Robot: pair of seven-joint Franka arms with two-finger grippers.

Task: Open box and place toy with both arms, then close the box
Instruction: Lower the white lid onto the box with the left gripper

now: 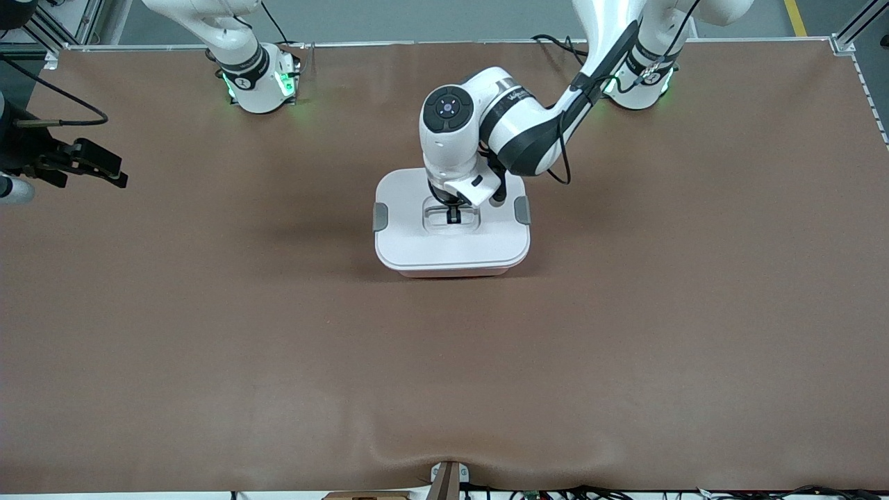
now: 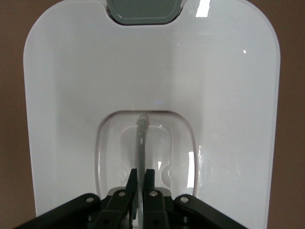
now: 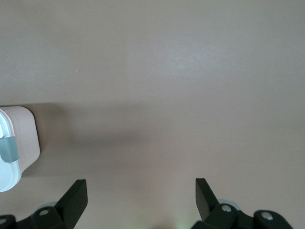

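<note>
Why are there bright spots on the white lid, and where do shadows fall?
Left wrist view: overhead lights glare off the glossy lid, where the left gripper pinches the handle. Front view: a soft shadow darkens the table beside the box. Right wrist view: the open right gripper hangs clear of that shadow.

Brown table [image 1: 208, 347], grey floor [image 1: 417, 17]

White lid [image 1: 451, 239] with grey clips [image 1: 380, 217], pale pink box [image 1: 451, 273], brown table [image 1: 208, 333], black pincers [image 1: 453, 215]
</note>
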